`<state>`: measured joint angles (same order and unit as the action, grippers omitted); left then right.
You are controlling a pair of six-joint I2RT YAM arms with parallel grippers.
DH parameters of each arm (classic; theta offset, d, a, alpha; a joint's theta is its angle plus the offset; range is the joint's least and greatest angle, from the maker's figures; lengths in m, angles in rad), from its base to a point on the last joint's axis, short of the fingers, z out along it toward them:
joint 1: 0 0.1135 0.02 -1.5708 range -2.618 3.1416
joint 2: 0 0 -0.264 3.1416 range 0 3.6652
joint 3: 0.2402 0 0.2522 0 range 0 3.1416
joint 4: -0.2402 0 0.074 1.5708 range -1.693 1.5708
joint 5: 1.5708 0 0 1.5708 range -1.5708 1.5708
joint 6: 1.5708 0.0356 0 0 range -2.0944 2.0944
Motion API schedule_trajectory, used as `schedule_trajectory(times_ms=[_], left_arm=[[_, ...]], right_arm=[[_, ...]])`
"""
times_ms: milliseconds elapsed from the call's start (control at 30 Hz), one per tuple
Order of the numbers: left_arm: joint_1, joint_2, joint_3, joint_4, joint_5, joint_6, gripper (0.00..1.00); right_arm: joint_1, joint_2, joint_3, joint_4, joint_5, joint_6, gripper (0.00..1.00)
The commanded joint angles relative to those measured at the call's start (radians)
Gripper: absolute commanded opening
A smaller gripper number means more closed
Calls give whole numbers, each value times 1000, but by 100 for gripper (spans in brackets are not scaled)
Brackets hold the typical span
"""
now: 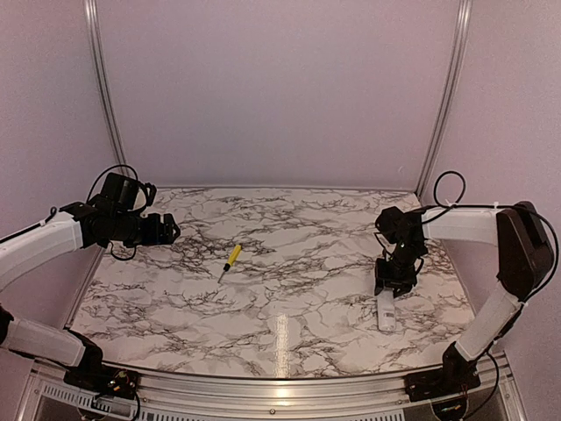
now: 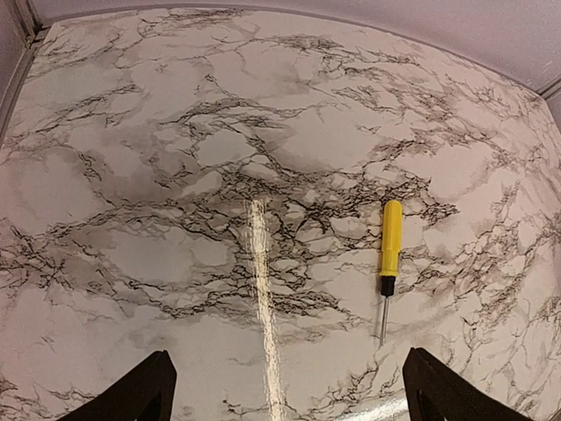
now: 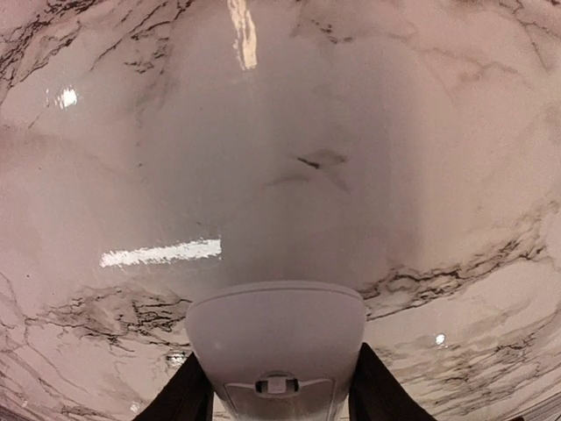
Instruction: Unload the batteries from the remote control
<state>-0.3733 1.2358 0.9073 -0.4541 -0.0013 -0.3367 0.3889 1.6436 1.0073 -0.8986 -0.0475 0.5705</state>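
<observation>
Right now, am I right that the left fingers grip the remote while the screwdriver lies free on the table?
Not quite: it is the right fingers that grip the remote, as the right wrist view shows. The screwdriver does lie free on the table.

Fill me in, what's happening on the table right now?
The right gripper is clamped on the white remote control at the right side of the marble table, with the remote's free end down near the surface. The left gripper hovers open and empty over the left side. A yellow-handled screwdriver lies untouched between the arms. No batteries are in sight, so unloading does not look done.
</observation>
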Motion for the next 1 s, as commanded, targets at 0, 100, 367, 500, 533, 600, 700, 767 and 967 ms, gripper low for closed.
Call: schedule_trajectory(times_ms=[0, 100, 367, 500, 533, 600, 700, 767, 967], left_arm=[[-3, -13, -16, 5, 46, 0, 95], [-3, -13, -19, 14, 70, 4, 94], [-17, -9, -28, 69, 164, 13, 95], [-32, -4, -36, 99, 185, 9, 95], [-37, -5, -40, 110, 186, 5, 95], [-51, -8, -49, 137, 185, 0, 95], [-77, -16, -68, 190, 182, -8, 95], [-94, -23, -81, 231, 183, -15, 95], [-138, -19, -117, 340, 191, -34, 95]], right_arm=[[7, -29, 43, 16, -55, 63, 18], [7, -36, 49, 39, -90, 95, 17], [7, -56, 63, 83, -150, 165, 16], [7, -76, 60, 120, -180, 229, 15], [8, -83, 58, 131, -187, 246, 15], [7, -92, 54, 157, -204, 280, 14], [7, -101, 54, 193, -229, 332, 13], [7, -108, 54, 215, -242, 365, 13], [7, -142, 48, 271, -263, 466, 13]])
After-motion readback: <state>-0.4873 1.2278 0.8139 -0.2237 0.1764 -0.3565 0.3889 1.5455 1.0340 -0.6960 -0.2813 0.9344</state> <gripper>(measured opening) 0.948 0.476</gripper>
